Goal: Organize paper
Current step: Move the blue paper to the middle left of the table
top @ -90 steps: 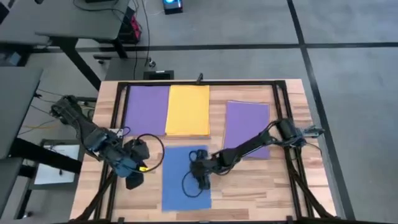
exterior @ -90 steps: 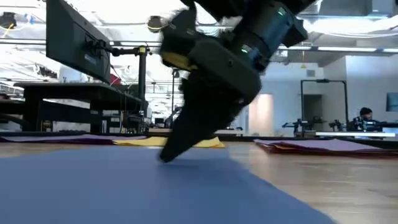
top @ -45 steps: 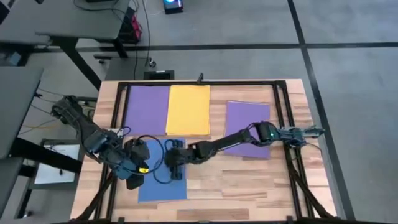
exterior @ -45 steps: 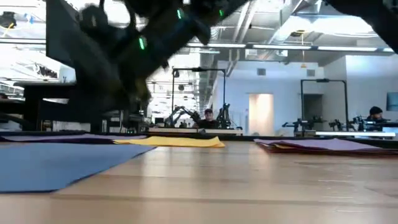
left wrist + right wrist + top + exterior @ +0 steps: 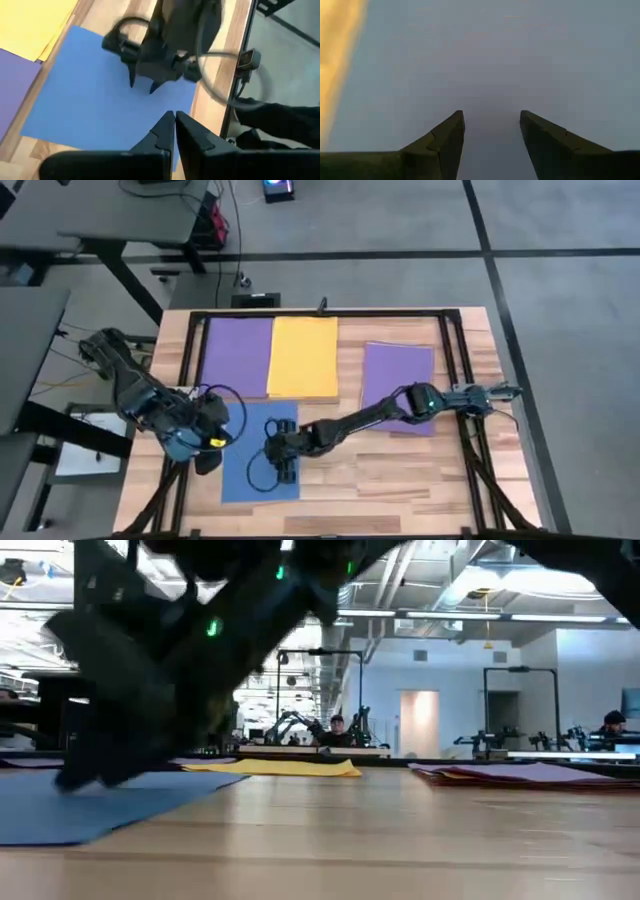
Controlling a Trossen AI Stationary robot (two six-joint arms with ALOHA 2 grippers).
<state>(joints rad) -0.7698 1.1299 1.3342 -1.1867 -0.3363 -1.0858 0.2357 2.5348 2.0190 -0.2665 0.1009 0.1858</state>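
Paper lies in four places on the table [image 5: 400, 480]: a purple sheet [image 5: 236, 355] and a yellow sheet [image 5: 302, 356] side by side at the far edge, a second purple sheet [image 5: 395, 375] off to the right, and a blue sheet [image 5: 240, 470] near the front left.

The right claw [image 5: 283, 467] is stretched across the table and pressed down onto the blue sheet, fingers [image 5: 445, 137] parted with nothing but blue between them; it grips nothing and only pins the sheet. The left claw [image 5: 175, 117] hovers just beside the blue sheet's left edge with its tips closed together, empty.

The main risk, as I judge it, is that a sheet steered by fingertip pressure alone slips free or swivels under the tips, so it ends up crooked. Too much downward force could buckle or crease the thin paper, or drag it onto the yellow sheet's near edge, which lies close by. The two claws are also near each other, so a careless sweep could bring them into contact.

The blue sheet's long axis runs from the table's front toward its far side, roughly parallel to the purple and yellow sheets, tilted only slightly. The right-hand purple sheet is likewise slightly skewed.
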